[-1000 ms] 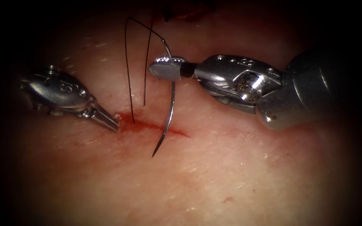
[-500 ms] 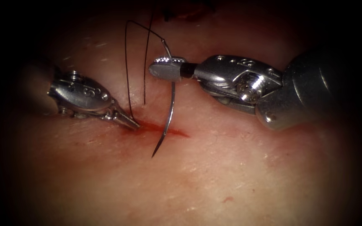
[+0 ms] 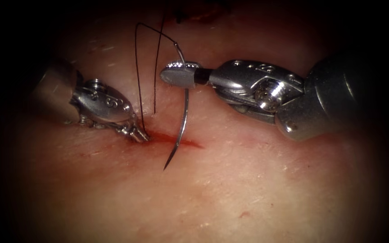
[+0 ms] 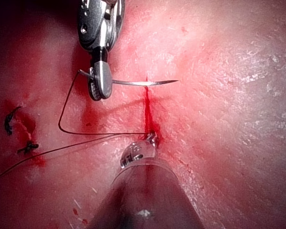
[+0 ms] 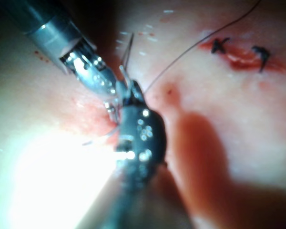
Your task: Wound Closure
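Above the red cut (image 3: 176, 139), curved steel needle (image 3: 183, 121) clamped near its tail in right tool (image 3: 178, 74); left tool (image 3: 141, 135) slightly open, empty

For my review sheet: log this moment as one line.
right tool: shut on needle near thread end | needle: above cut, not in tissue | left tool: tip at cut's left end

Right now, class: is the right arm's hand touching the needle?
Touching. In the endoscope view the right hand is clamped on the needle near its thread end; the point hangs free above the cut. The left wrist view shows the same grip.
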`<state>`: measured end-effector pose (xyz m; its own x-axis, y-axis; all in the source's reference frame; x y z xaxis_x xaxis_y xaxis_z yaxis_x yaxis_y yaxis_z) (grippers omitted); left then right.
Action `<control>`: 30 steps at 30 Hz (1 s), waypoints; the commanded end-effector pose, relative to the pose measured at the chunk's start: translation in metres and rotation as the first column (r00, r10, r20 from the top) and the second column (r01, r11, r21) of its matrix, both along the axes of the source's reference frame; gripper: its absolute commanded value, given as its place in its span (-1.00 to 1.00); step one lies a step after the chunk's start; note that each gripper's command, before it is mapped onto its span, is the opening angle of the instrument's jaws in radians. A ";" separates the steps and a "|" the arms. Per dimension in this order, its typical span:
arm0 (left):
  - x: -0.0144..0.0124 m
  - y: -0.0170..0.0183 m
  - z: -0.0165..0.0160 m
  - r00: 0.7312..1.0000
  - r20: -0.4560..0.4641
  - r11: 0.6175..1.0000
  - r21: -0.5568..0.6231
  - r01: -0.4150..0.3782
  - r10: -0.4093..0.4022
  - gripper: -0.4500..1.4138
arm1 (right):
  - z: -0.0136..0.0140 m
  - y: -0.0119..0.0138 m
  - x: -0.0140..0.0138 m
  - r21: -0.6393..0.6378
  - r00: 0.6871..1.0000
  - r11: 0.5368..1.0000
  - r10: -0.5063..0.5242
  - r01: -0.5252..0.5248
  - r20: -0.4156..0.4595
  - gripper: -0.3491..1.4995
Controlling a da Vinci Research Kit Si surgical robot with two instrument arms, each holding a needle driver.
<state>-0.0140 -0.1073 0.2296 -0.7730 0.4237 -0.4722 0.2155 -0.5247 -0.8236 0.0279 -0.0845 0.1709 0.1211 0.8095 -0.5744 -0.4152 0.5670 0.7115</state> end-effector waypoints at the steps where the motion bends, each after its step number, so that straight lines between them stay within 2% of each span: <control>1: -0.0011 -0.0013 0.0001 1.000 0.000 1.000 0.012 -0.005 0.005 0.12 | 0.0001 -0.0012 0.0007 0.005 1.000 1.000 -0.001 0.001 -0.003 -1.00; 2: -0.0012 -0.0010 0.0002 1.000 -0.011 1.000 0.026 -0.011 0.011 0.21 | 0.0001 -0.0012 0.0006 0.005 1.000 1.000 -0.001 0.001 -0.004 -1.00; 5: -0.0013 -0.0006 0.0004 0.999 -0.016 0.999 0.043 -0.027 0.028 0.28 | 0.0002 -0.0010 0.0005 0.005 1.000 1.000 0.000 0.000 -0.003 -1.00; 12: -0.0003 -0.0023 0.0010 0.996 -0.028 0.994 0.074 -0.078 0.080 0.31 | 0.0001 0.0003 0.0010 -0.050 0.999 0.999 0.024 -0.022 0.039 -1.00; 15: 0.0005 -0.0023 0.0009 0.996 -0.028 0.994 0.072 -0.082 0.084 0.26 | 0.0002 0.0012 0.0012 -0.083 0.998 0.996 0.032 -0.027 0.062 -1.00; 19: 0.0013 -0.0020 0.0010 0.996 -0.032 0.995 0.068 -0.077 0.079 0.17 | 0.0010 0.0023 0.0024 -0.166 0.991 0.986 0.025 -0.003 0.133 -1.00; 30: 0.0016 -0.0019 0.0008 0.997 -0.033 0.995 0.061 -0.073 0.075 0.08 | 0.0016 0.0010 0.0060 -0.283 0.964 0.950 -0.052 0.128 0.262 -1.00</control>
